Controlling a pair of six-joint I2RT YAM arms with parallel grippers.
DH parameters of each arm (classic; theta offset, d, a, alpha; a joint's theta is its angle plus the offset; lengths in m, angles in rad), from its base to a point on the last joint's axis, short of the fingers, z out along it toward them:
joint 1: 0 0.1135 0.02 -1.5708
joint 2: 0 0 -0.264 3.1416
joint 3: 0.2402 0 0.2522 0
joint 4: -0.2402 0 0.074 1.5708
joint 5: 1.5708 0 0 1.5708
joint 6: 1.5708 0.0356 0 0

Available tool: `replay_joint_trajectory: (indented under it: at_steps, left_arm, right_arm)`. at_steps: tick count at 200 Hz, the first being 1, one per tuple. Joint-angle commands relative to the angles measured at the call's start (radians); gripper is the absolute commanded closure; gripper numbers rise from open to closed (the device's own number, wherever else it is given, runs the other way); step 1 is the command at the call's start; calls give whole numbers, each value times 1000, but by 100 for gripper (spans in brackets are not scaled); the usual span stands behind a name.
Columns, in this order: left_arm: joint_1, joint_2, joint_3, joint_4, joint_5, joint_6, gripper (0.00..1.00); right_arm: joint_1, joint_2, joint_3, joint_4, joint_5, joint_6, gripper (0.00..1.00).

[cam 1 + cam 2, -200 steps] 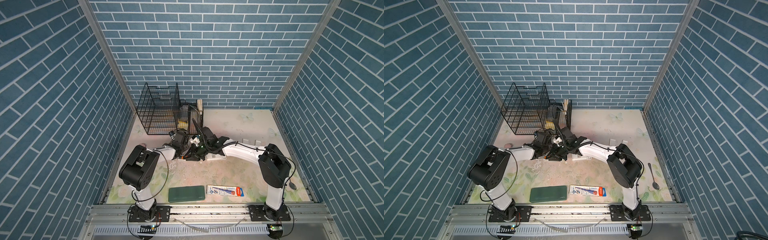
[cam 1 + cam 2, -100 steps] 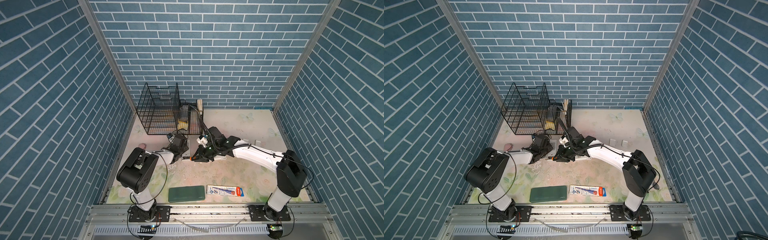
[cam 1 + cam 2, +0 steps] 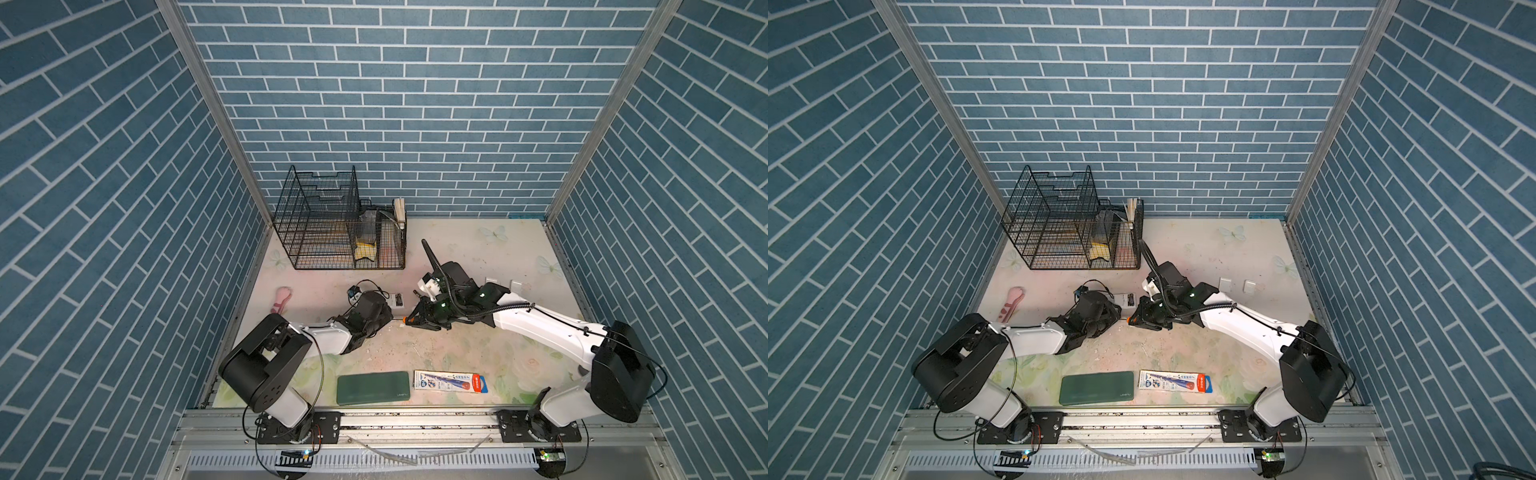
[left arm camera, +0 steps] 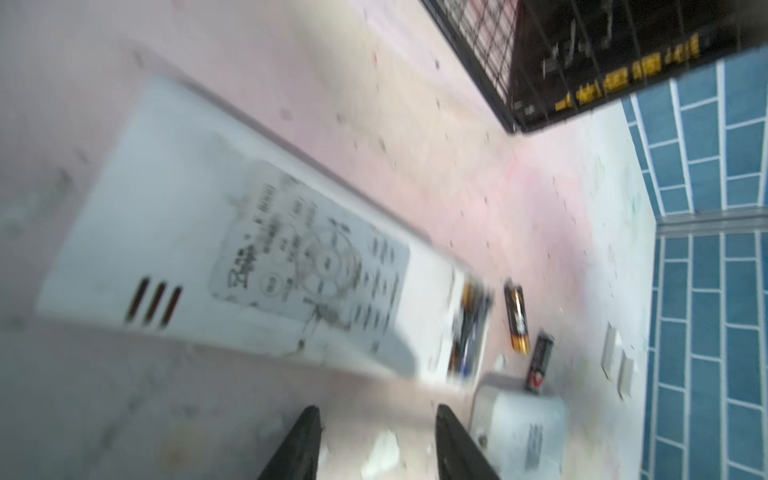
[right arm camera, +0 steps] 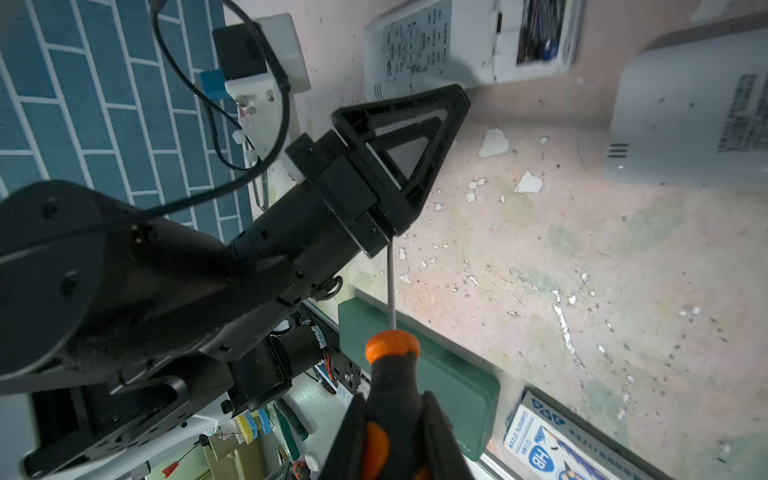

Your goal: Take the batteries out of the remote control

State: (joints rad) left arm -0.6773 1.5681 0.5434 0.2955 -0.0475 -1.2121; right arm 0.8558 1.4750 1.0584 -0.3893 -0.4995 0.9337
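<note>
Drawn apart since earlier. Grips screwdriver (image 5: 391, 344) in right end effector (image 5: 395, 401); holds left end effector (image 4: 378, 411) open before remote control (image 4: 249, 249), two batteries (image 4: 516, 320) loose beyond, others seemingly inside.

Blur smears the remote control (image 4: 232, 249) in the left wrist view, its compartment's batteries (image 4: 469, 324) uncountable, and the frame edge cuts off the fingers (image 4: 301, 446) of the left gripper (image 4: 377, 409).

- The left arm (image 3: 324, 338) is stretched low toward centre; the left gripper (image 4: 378, 411) is held parted, empty.
- The right arm (image 3: 540, 328) is stretched inward; the right gripper (image 5: 395, 401) is clamped on a screwdriver (image 5: 392, 345).
</note>
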Motion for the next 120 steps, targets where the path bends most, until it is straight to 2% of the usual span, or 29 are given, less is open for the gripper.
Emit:
replay_joint_trajectory:
  at_steps: [1, 35, 73, 120]
  left_arm:
    - [-39, 30, -84, -376, 54, -59, 48]
    - [-31, -85, -51, -531, -13, -17, 44]
    - [15, -100, 17, -602, -23, 82, 39]
    - [78, -81, 75, -605, -21, 143, 37]
  right_arm:
    - [-5, -41, -36, 5, 50, -40, 100]
    - [-14, -48, -16, -85, 141, -80, 100]
    - [-47, 9, 82, -186, 240, -174, 100]
    - [-172, 117, 193, -257, 223, -340, 100]
